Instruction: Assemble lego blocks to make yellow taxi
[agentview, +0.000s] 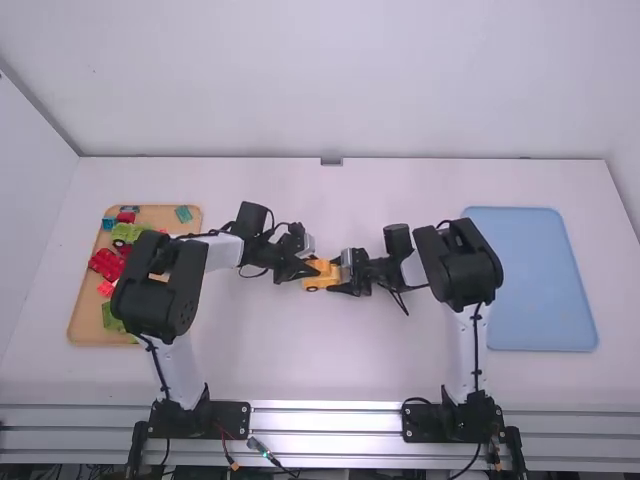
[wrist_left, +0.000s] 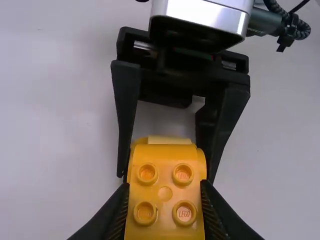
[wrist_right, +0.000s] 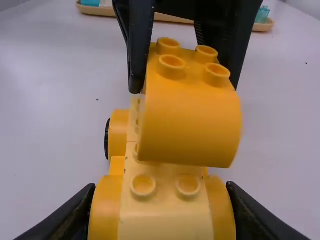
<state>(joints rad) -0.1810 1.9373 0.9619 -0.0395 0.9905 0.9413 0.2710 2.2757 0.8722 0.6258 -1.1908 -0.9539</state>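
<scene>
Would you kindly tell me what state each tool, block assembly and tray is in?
Left tool, closed on the curved yellow block
Right tool, closed on the wheeled yellow base
Curved yellow block, held over the base, studs exposed
Wheeled yellow base, gripped, partly beneath the block
Wooden tray, holding coloured blocks
Blue tray, lying flat

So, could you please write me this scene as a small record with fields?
left gripper: closed on the top block
right gripper: closed on the car base
top block: yellow, studs on top, over the car base; cannot tell if fully pressed on
car base: yellow, with a black wheel
tray: left side of table, holds red, green and blue blocks
blue board: right side of table
</scene>
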